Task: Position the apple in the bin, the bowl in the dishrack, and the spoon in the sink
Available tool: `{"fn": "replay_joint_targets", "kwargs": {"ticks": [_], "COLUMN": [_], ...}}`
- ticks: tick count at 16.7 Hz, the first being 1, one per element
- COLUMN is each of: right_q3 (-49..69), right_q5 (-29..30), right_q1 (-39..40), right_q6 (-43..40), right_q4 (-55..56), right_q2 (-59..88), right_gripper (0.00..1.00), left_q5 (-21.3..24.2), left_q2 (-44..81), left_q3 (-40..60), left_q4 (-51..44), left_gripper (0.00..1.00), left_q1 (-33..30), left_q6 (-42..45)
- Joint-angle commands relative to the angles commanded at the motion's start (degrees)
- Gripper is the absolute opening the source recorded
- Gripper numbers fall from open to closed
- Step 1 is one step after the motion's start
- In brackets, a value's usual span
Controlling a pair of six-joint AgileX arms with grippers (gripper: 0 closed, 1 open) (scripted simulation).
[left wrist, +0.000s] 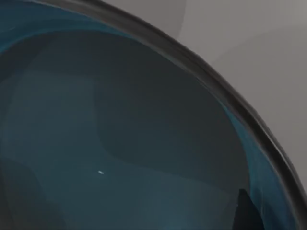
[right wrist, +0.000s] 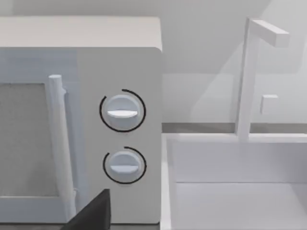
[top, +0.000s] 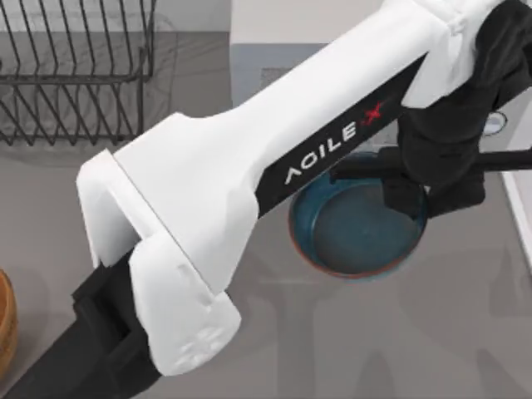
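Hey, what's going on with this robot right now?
The left arm is stretched across the table with its pincer down at the far rim of the blue bowl, which is tilted and lifted off the grey counter. Its wrist camera looks straight into the bowl's inside. It has gripped the rim. The dishrack stands at the back left, and the bin's edge shows at the left. The right wrist camera faces the microwave and sink.
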Motion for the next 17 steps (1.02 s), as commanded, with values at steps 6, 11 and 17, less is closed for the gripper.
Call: {"fn": "replay_joint_targets", "kwargs": {"ticks": [6, 11, 17], "right_q3": [0.0, 0.0, 0.0], "right_q5": [0.0, 0.0, 0.0], "right_q1": [0.0, 0.0, 0.0], "right_q6": [0.0, 0.0, 0.0], "right_q4": [0.0, 0.0, 0.0], "right_q2": [0.0, 0.0, 0.0], "right_gripper": [1.00, 1.00, 1.00], "left_q5": [8.2, 13.7, 15.3], "left_q2": [-24.8, -50.4, -77.8], "left_q3": [-23.3, -48.5, -77.0], "left_q4": [19.6, 41.7, 66.0], "left_gripper": [0.00, 0.00, 0.00], "left_q1": [10.0, 25.5, 48.3], "left_q6": [5.1, 16.2, 36.6]}}
